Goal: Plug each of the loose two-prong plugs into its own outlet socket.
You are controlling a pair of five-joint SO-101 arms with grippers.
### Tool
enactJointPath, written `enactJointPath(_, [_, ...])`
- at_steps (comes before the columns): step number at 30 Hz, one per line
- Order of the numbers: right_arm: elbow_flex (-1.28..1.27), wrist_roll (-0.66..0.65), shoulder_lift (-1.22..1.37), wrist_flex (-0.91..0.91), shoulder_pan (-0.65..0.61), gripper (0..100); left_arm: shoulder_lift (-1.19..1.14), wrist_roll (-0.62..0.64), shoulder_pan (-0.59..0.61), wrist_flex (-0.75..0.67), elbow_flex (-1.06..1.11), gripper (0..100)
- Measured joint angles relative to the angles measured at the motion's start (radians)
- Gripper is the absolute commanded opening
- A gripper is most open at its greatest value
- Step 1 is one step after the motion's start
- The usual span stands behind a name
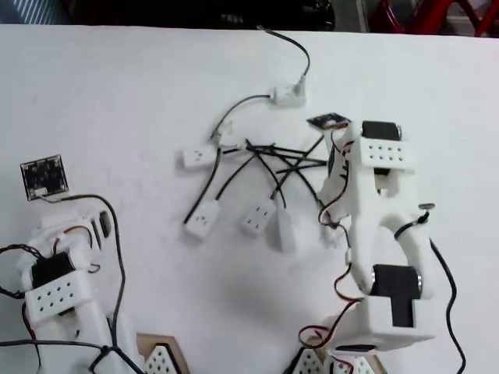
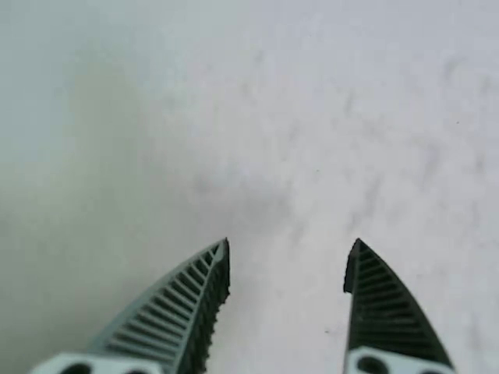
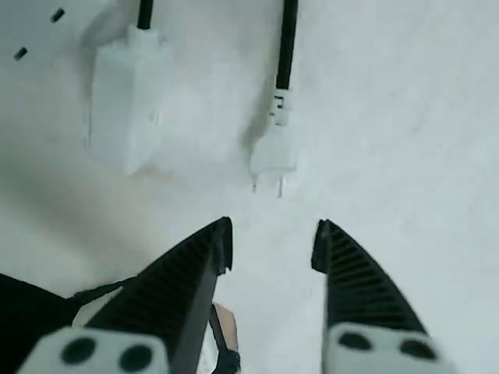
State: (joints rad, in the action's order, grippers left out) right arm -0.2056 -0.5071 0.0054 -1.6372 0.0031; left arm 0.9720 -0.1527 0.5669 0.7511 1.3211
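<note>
Two-prong plug [image 3: 274, 160] is lying flat on the bench [image 3: 405, 117] just ahead of the right gripper [image 3: 272, 234], whose jaws are standing released and holding nothing. Its prongs are pointing back toward them, and a white outlet socket [image 3: 125, 101] is lying beside it, apart. Above the bench the left gripper [image 2: 291, 249] is hanging with jaws likewise spread, well apart from the other sockets [image 1: 204, 218] and black cords [image 1: 273, 156] lying mid-bench.

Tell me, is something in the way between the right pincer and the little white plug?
No, nothing visible. The open right pincer faces the plug, whose two prongs point toward it, with bare table between them. A white socket block lies beside the plug, out of the path.
</note>
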Motion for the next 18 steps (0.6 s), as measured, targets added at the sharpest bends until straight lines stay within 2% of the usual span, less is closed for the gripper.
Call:
enactJointPath(9, [-0.025,0.000,-0.075,0.011,-0.058,14.9,0.000,0.000,0.000,0.000,0.000,24])
enactJointPath(18, [-0.166,-0.009,0.049,0.153,-0.069,14.8,0.000,0.000,0.000,0.000,0.000,24])
